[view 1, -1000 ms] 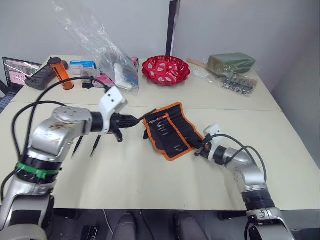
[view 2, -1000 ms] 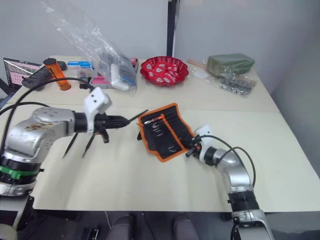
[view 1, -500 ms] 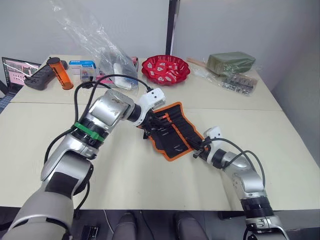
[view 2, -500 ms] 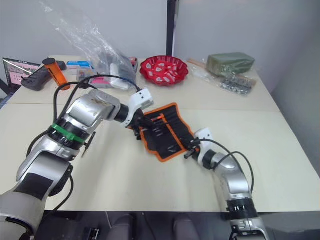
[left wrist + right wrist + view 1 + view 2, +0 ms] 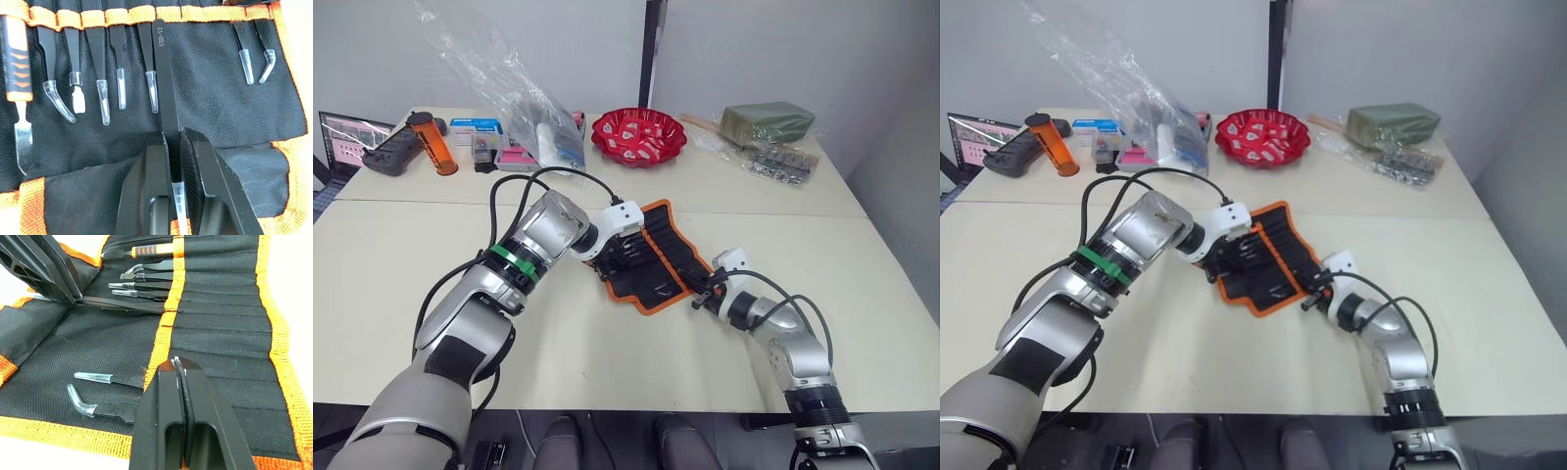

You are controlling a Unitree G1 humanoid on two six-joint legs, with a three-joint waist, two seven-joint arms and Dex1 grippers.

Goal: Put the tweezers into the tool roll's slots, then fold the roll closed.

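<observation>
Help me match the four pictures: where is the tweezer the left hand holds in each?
Left eye view: the tweezer lies over the roll's left part, at the left hand.
Right eye view: same place.
Left wrist view: centre, between the fingers, butt at the slots.
Right wrist view: upper left, slanting to the slot edge.
Shared landmark: the orange-handled tool.
</observation>
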